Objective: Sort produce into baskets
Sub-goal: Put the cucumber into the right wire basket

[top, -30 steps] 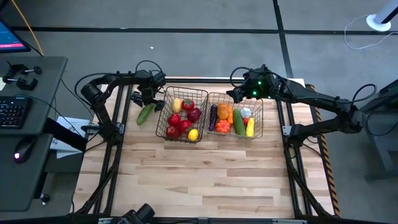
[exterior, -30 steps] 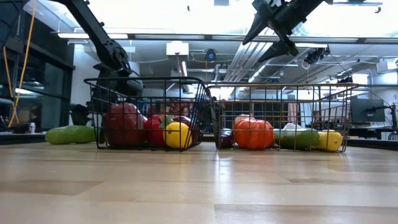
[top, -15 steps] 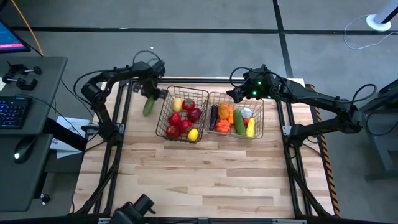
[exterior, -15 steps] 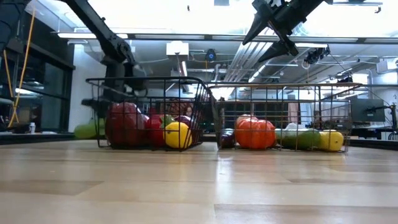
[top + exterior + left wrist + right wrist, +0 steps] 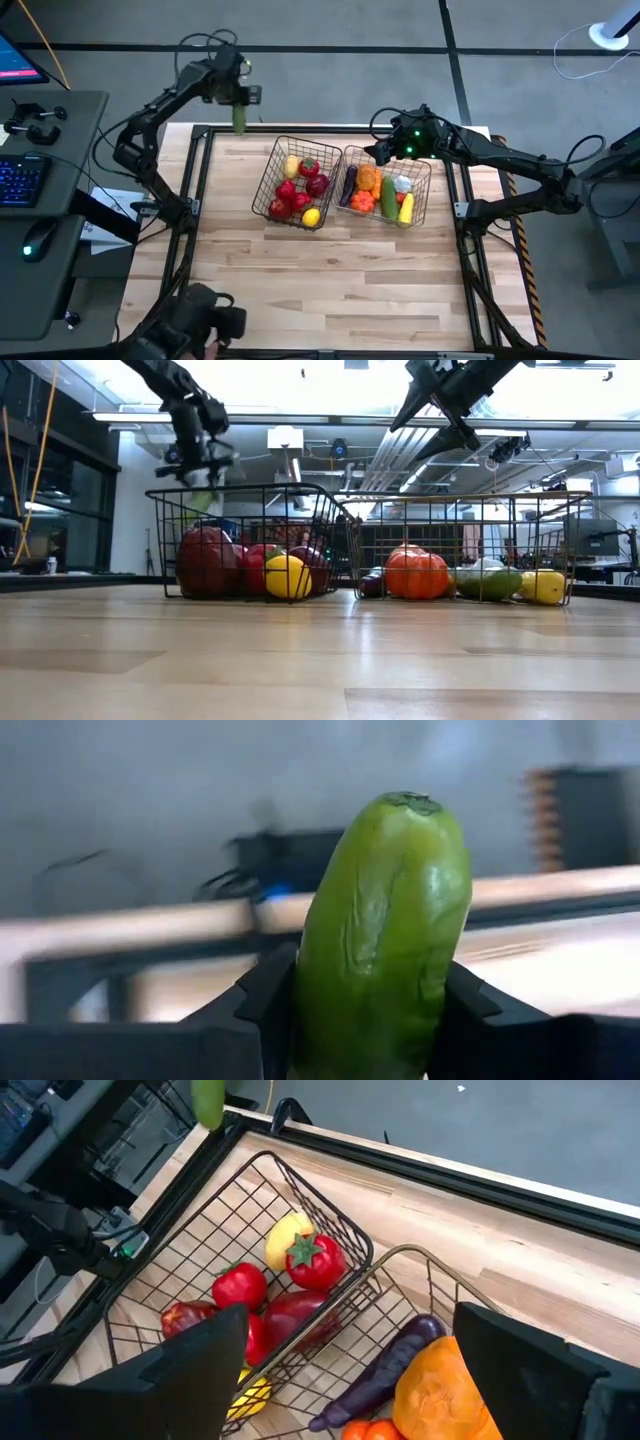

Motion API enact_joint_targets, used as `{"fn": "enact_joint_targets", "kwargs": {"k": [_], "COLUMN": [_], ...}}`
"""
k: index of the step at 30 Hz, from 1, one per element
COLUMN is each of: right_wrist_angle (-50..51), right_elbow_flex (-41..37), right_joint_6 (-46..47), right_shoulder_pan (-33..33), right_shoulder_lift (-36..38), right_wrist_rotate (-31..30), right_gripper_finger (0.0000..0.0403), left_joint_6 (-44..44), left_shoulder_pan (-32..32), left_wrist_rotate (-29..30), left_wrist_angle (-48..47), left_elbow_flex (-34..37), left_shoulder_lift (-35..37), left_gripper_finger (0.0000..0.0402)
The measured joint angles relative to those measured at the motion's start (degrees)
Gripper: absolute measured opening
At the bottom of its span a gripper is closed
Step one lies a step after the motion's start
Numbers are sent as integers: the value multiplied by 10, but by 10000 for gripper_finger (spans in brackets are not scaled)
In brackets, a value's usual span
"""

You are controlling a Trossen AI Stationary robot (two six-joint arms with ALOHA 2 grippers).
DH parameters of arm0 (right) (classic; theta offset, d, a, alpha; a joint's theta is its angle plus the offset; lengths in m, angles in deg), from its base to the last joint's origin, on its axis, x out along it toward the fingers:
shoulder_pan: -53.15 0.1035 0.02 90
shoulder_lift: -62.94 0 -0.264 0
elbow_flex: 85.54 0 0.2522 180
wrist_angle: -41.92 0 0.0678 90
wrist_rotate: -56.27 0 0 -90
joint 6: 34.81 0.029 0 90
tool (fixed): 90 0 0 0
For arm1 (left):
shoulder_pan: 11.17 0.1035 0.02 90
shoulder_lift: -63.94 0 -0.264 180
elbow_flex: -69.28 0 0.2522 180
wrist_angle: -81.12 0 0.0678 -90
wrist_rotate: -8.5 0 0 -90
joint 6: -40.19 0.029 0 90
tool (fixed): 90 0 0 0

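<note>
Nearly done: the left gripper (image 5: 240, 97) pinches a green cucumber (image 5: 385, 935), raised over the table's (image 5: 330, 270) far-left corner. Both baskets (image 5: 299, 183) (image 5: 386, 187) are filled. Right gripper (image 5: 384, 152), jaws spread, hovers above the vegetable basket. No loose produce visible.

In the left wrist view the cucumber (image 5: 385, 940) is running off the frame's lower edge, its bottom end unseen, and the room behind it is blurring into grey shapes. In the low view the left basket (image 5: 250, 540) mesh is covering the cucumber, showing it only as a pale green smear. In the right wrist view the right gripper's fingers (image 5: 525, 1355) are covering part of the orange vegetable (image 5: 440, 1400), and a finger and the basket wire are partly covering the yellow lemon (image 5: 248, 1398).
</note>
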Motion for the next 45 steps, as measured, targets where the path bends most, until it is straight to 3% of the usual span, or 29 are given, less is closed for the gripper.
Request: {"fn": "enact_joint_targets", "kwargs": {"k": [4, 7, 12, 17, 23, 29, 38, 45], "right_wrist_angle": [5, 19, 34, 29, 30, 34, 36, 36], "right_elbow_flex": [0, 0, 0, 0, 0, 0, 0, 0], "right_joint_6": [-20, -37, -51, -53, -20, -10, -10, -10], "right_shoulder_pan": [0, 0, -3, -7, -6, -6, -4, -4], "right_shoulder_lift": [0, 0, 34, 99, 146, 148, 140, 141], "right_wrist_rotate": [5, 13, 19, -18, -37, -40, -39, -39], "right_gripper_finger": [346, 346, 346, 346, 346, 346, 346, 346], "left_joint_6": [-3, -7, -14, -18, 22, 61, 50, 23], "left_shoulder_pan": [-33, -91, -224, -348, -436, -473, -469, -455], "left_wrist_rotate": [-87, -117, -121, -108, -104, -102, -65, -75], "left_wrist_angle": [73, 116, 190, 329, 482, 509, 527, 526], "left_elbow_flex": [-2, -2, -2, -2, -2, -2, -2, -2], "left_shoulder_lift": [15, 15, 15, 11, -32, -69, -71, -71], "left_gripper_finger": [133, 132, 138, 142, 144, 145, 153, 242]}}
